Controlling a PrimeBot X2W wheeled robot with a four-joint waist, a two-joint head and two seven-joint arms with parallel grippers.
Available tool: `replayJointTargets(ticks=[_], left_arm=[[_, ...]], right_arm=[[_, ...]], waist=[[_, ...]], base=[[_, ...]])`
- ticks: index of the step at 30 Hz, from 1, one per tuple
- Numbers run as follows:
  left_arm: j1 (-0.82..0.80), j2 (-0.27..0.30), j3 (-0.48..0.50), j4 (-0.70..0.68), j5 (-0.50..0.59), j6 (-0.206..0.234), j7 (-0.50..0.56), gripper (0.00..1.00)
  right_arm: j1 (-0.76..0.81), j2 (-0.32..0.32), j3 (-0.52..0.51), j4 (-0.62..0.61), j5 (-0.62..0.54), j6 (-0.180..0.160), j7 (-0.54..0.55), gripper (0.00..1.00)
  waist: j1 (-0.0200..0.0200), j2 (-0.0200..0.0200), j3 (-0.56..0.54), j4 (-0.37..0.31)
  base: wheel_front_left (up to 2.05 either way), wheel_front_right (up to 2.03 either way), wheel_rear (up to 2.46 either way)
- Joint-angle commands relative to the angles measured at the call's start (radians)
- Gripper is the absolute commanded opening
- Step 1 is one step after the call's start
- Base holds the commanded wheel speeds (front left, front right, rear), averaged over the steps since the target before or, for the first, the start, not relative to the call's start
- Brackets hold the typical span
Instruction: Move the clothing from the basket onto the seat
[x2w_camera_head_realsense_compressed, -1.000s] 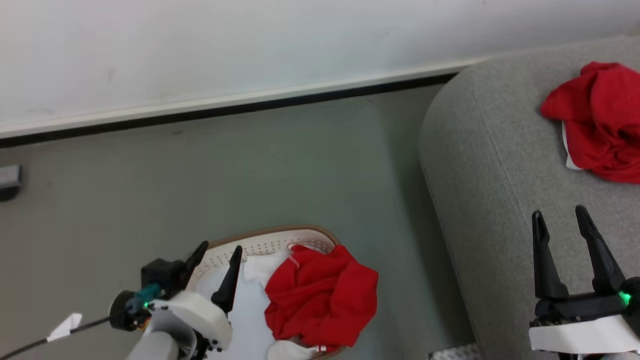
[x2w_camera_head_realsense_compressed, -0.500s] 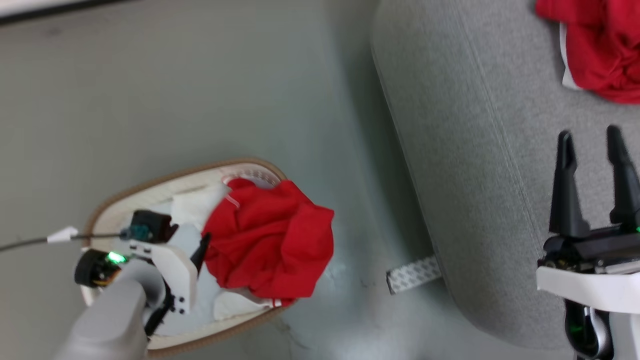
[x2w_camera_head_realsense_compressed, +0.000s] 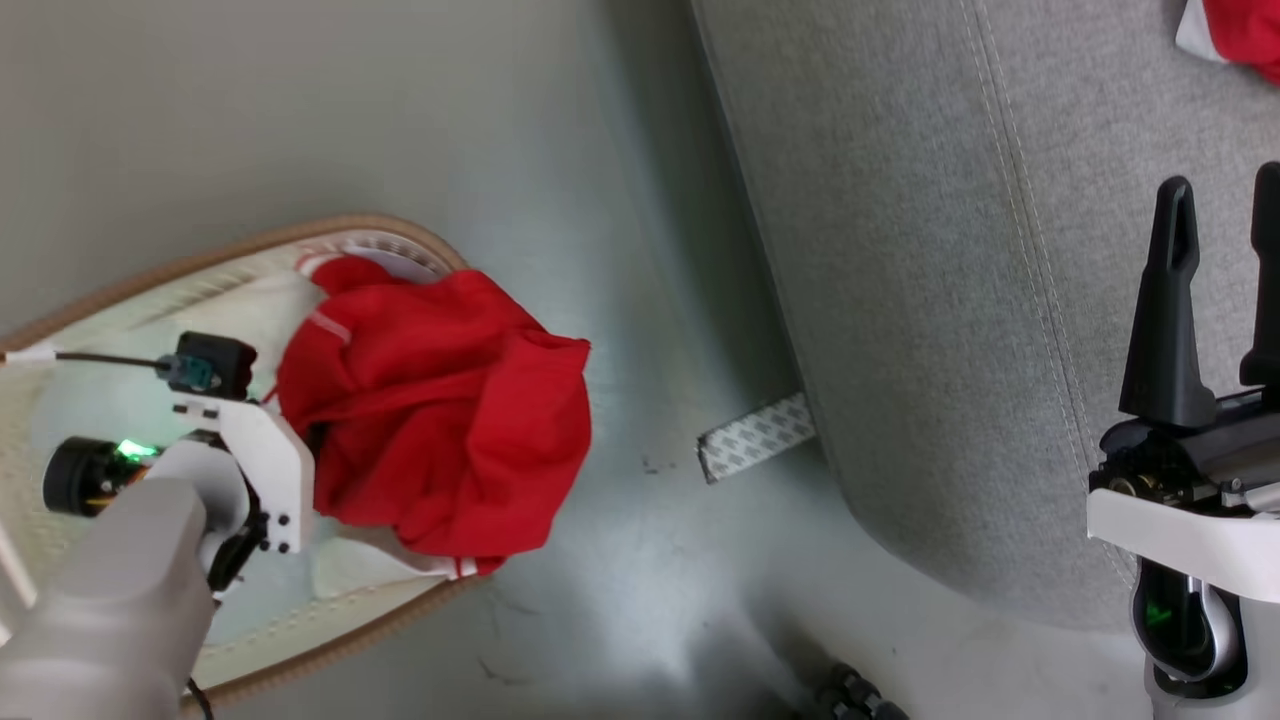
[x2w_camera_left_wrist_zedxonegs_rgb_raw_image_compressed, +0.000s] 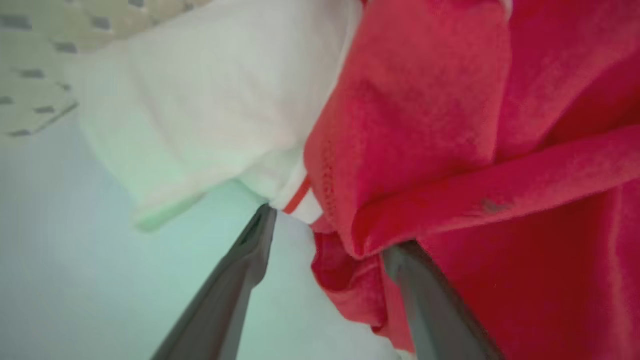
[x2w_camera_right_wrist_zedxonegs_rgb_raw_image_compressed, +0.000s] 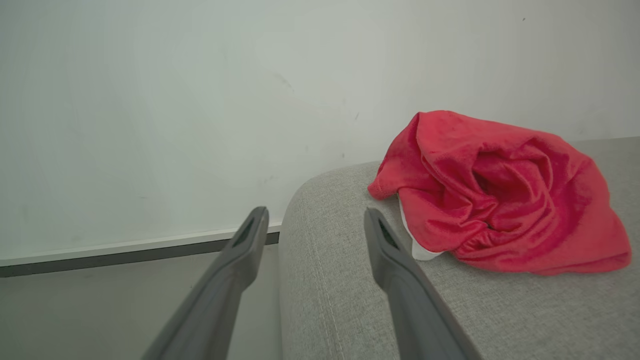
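Seat (x2w_camera_head_realsense_compressed: 900, 250) takes the R half of head view. The whole pic has slid vs a sec ago: head tipped down and the wall dropped out of it, so that's camera, not things moving. One garment (x2w_camera_right_wrist_zedxonegs_rgb_raw_image_compressed: 500, 200) already lies on the seat, back from the rounded edge, w/ bare cushion between edge and cloth, so there's room for the next drop.

Floor (x2w_camera_head_realsense_compressed: 400, 100) between seat and basket (x2w_camera_head_realsense_compressed: 130, 305) is open, bar a patterned strip (x2w_camera_head_realsense_compressed: 757, 450) at the seat's foot. Something dark at the bottom edge, can't tell what.

Clothing (x2w_camera_head_realsense_compressed: 440, 420) is a red heap in the basket's seat-side end, spilling over the rim there. It could drag on that rim when lifted. Pale pad (x2w_camera_left_wrist_zedxonegs_rgb_raw_image_compressed: 60, 275) lies under it.

L gripper (x2w_camera_left_wrist_zedxonegs_rgb_raw_image_compressed: 330, 235) was above the basket's rim a sec ago and is now down inside, at the heap's edge. Jaws are spread, one finger on the pad side by a white cuff, the other tucked under a red fold, nothing pinched yet. I read that as pick no. 2 about to close; task approx part done.

R gripper (x2w_camera_head_realsense_compressed: 1222, 195) is over the seat as before, jaws spread, empty, clear of the garment.
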Motion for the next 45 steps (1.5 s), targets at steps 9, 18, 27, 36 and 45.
replayJointTargets(ticks=[9, 18, 27, 36, 45], left_arm=[[-0.055, 0.033, -0.15, -0.059, -0.043, 0.001, -0.105, 1.0], [-0.055, 0.039, -0.288, -0.092, -0.151, 0.001, -0.192, 0.0], [0.007, -0.028, -0.393, -0.126, -0.255, 0.001, -0.287, 0.0], [0.102, -0.08, -0.355, -0.25, -0.241, 0.001, -0.302, 0.0], [0.252, -0.119, -0.163, -0.429, -0.133, 0.001, -0.303, 0.0]], right_arm=[[-0.022, 0.003, 0.011, 0.003, 0.013, -0.002, 0.0, 1.0], [-0.019, 0.003, 0.017, 0.023, -0.013, -0.002, 0.0, 1.0], [0.026, 0.002, 0.008, 0.068, -0.086, -0.002, 0.0, 1.0], [0.117, 0.001, 0.001, 0.134, -0.16, -0.002, 0.0, 1.0], [0.231, -0.044, 0.015, 0.199, -0.155, -0.002, 0.0, 1.0]], waist=[[-0.0002, -0.0001, 0.036, -0.028], [-0.0002, -0.0001, -0.012, -0.011], [-0.0002, -0.0001, -0.203, 0.073], [-0.0002, -0.0001, -0.449, 0.181], [-0.0002, -0.0001, -0.681, 0.275]], base=[[0.0, 0.0, 0.0], [0.0, 0.0, 0.0], [0.0, 0.0, 0.0], [0.0, 0.0, 0.0], [0.0, 0.0, 0.0]])
